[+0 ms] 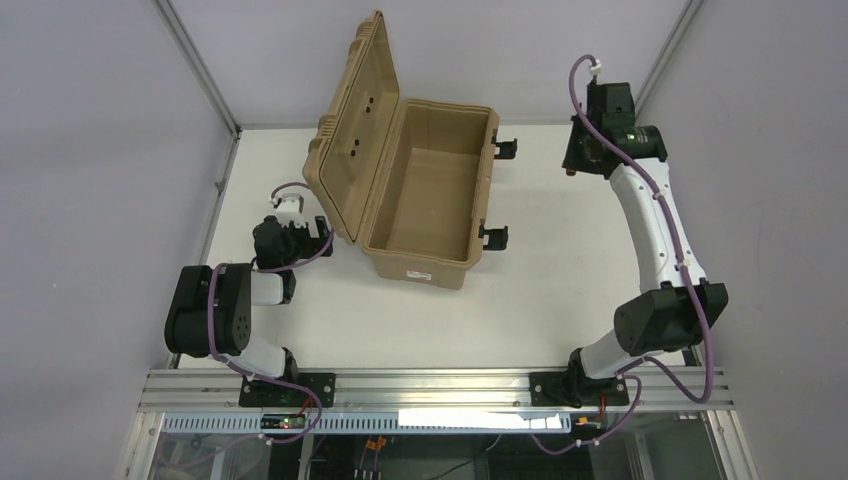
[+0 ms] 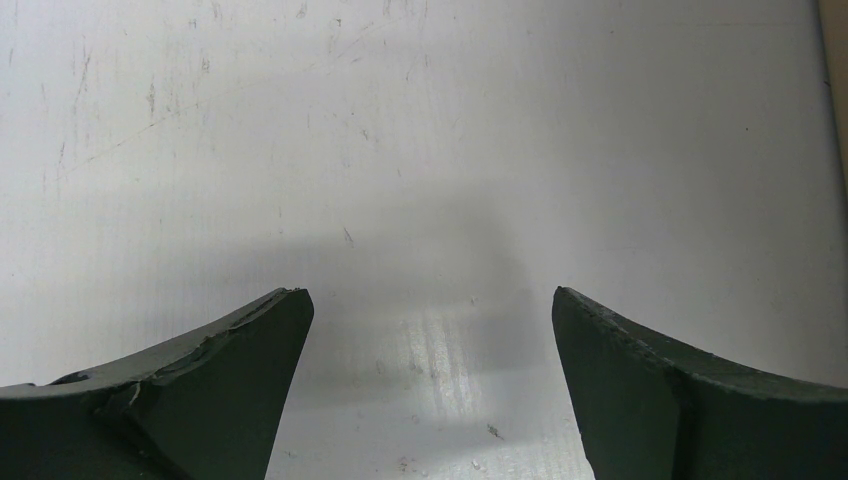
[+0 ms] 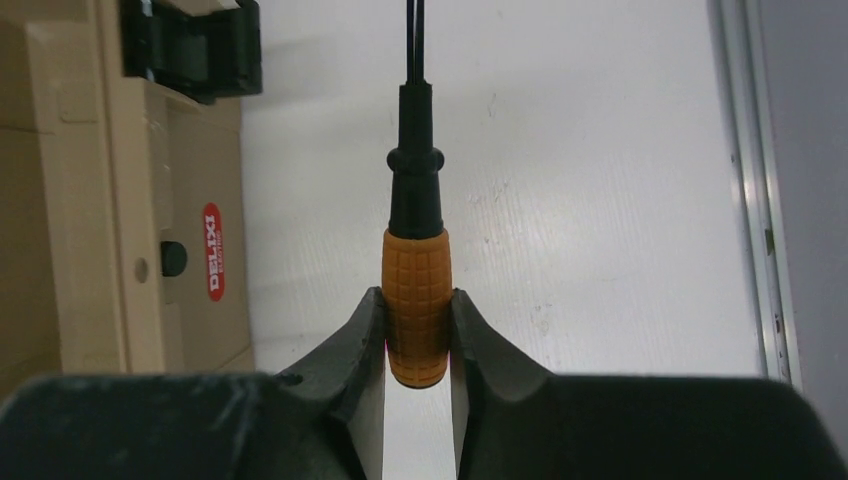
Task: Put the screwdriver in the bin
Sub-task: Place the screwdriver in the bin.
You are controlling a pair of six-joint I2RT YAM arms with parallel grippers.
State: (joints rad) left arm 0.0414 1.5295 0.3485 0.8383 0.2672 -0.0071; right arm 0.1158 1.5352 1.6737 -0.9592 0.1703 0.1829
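The screwdriver (image 3: 417, 290) has an orange gridded handle and a black collar, and its thin shaft points away from the camera. My right gripper (image 3: 417, 305) is shut on the handle. In the top view the right gripper (image 1: 578, 160) is over the table's far right, to the right of the bin and outside it. The bin (image 1: 440, 270) is a tan case, open, with its lid (image 1: 355, 120) standing up on the left and nothing visible inside. Its side also shows in the right wrist view (image 3: 90, 200). My left gripper (image 2: 430, 295) is open and empty over bare table, left of the bin (image 1: 318, 232).
Black latches (image 1: 495, 236) stick out from the bin's right side toward the right gripper, one also in the right wrist view (image 3: 195, 45). A red label (image 3: 213, 250) is on the case. A metal frame rail (image 3: 760, 200) runs along the table's right edge.
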